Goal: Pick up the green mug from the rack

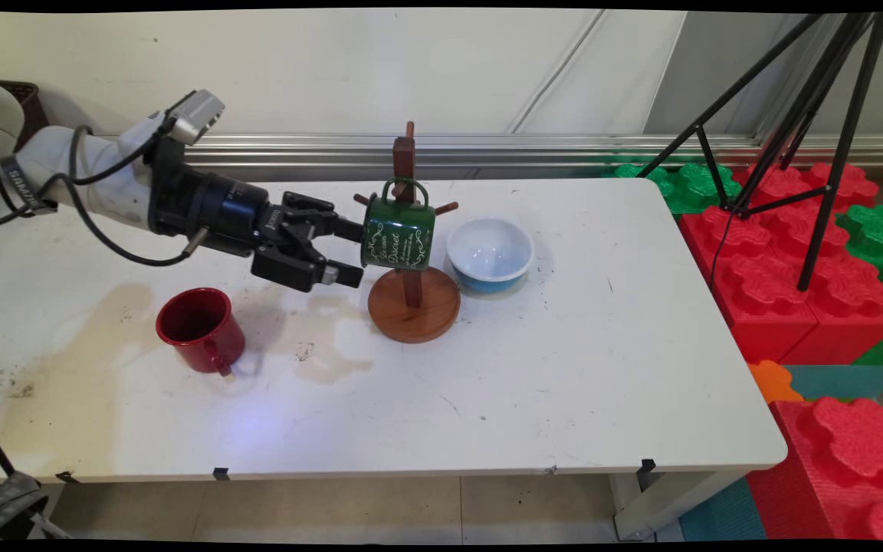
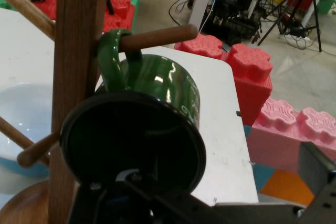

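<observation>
Main view: gripper (image 1: 355, 251) sits right at green mug (image 1: 399, 234) hanging by its handle on a peg of wooden mug tree (image 1: 413, 305), fingers spread apart, nothing clamped.
Mug's open mouth faces the hand camera, one finger near its upper side, the other lower. Risk as I read it: a push sideways could tip the tree or knock the mug off the peg (image 2: 157, 38). Blue-white bowl (image 1: 490, 253) stands just beside the base; red mug (image 1: 201, 329) sits well apart under the arm.

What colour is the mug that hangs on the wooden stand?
Dark green metal mug with white lettering, shown best in the main view.
</observation>
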